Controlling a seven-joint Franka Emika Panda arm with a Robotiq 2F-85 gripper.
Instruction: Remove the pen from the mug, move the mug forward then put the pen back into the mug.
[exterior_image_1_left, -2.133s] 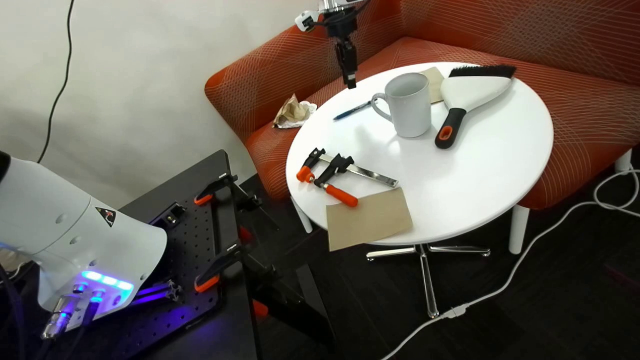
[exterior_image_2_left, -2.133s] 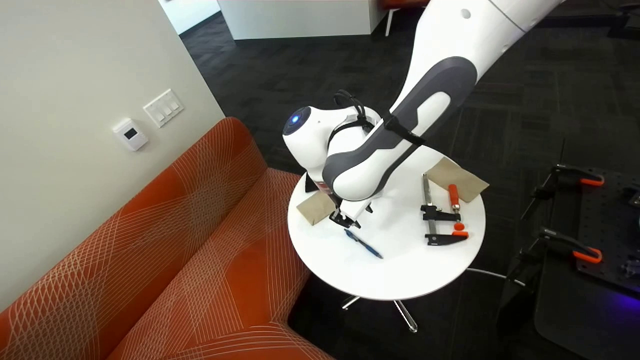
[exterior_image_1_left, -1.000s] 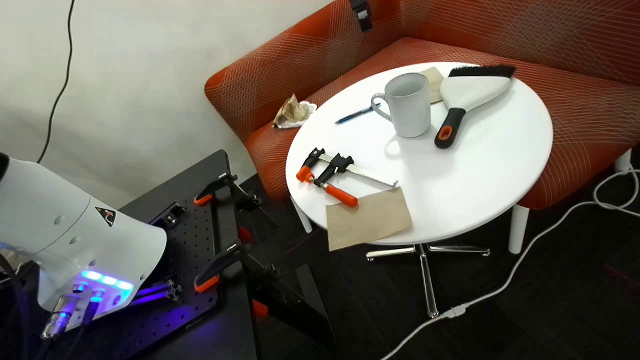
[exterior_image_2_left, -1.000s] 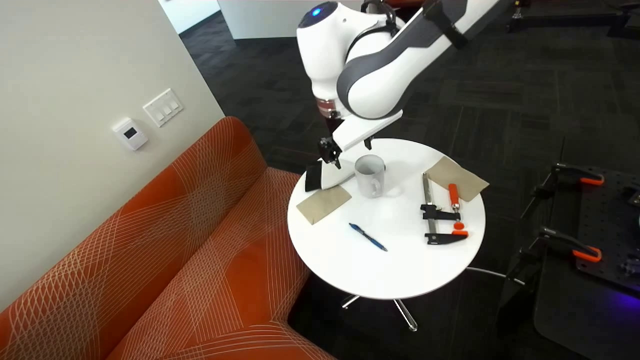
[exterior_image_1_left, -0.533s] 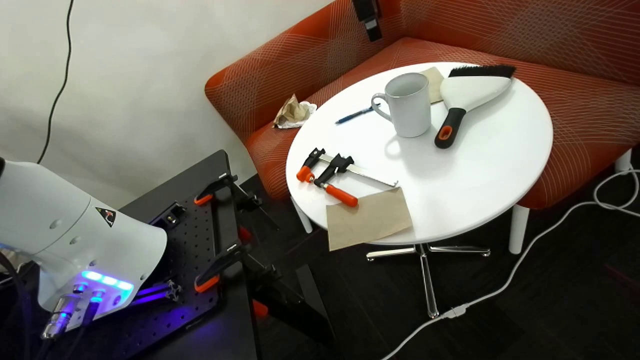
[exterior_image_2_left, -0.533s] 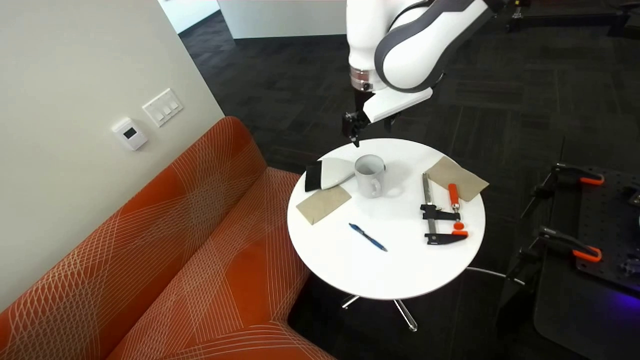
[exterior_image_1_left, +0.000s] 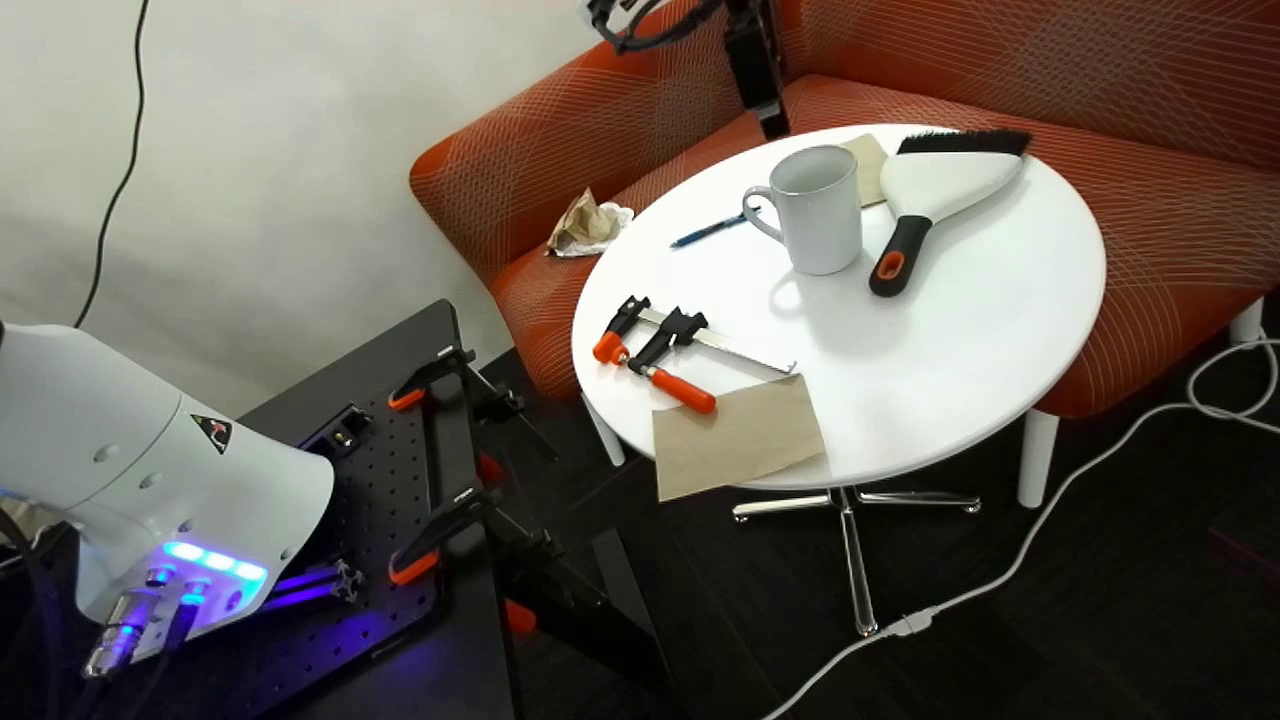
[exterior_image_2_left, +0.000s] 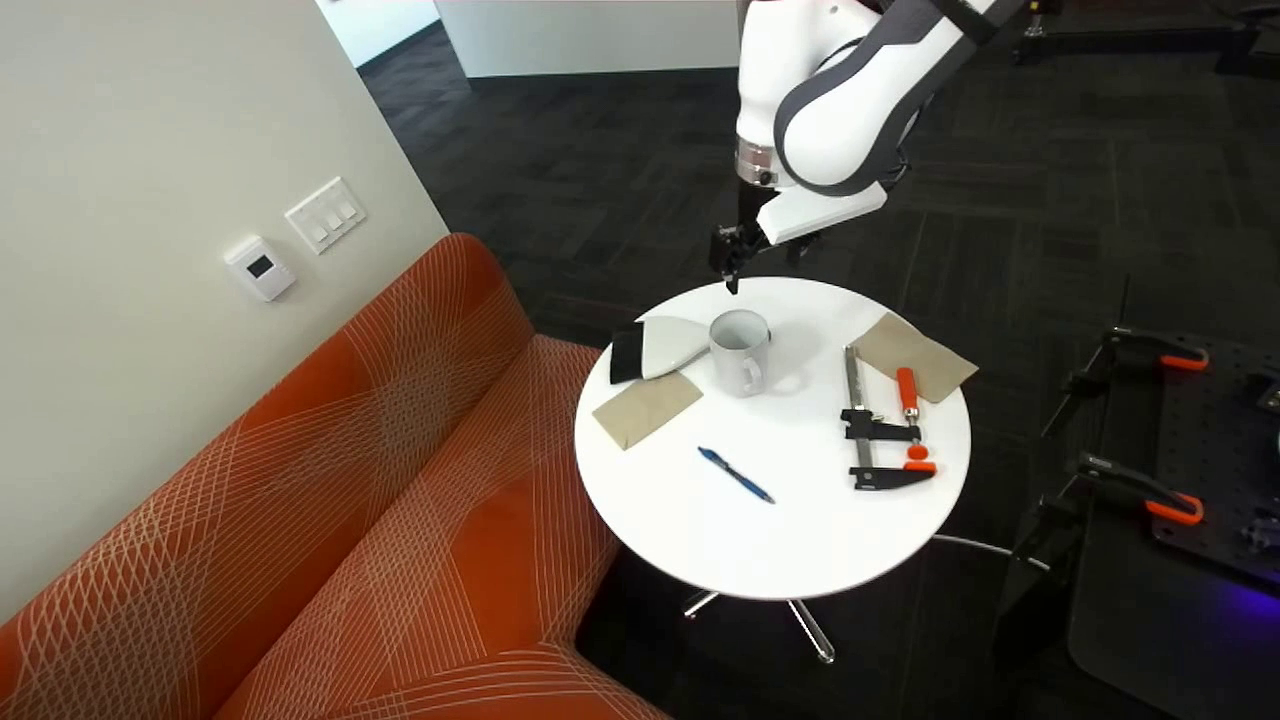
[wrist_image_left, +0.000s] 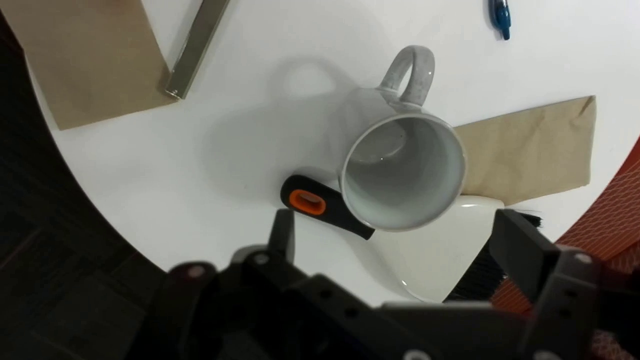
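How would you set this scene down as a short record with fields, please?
table: white, round
mug: upright on the table, nothing visible inside
pen: lying on the table, outside the mug
gripper: open, holding nothing, raised off the table
clamp: on the table
brush: close to the mug
brown papers: one near the brush, one near the clamp

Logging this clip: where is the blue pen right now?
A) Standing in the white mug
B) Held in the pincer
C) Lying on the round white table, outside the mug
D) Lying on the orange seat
C: both exterior views show the pen lying flat on the table, and the wrist view shows no pen inside the mug.
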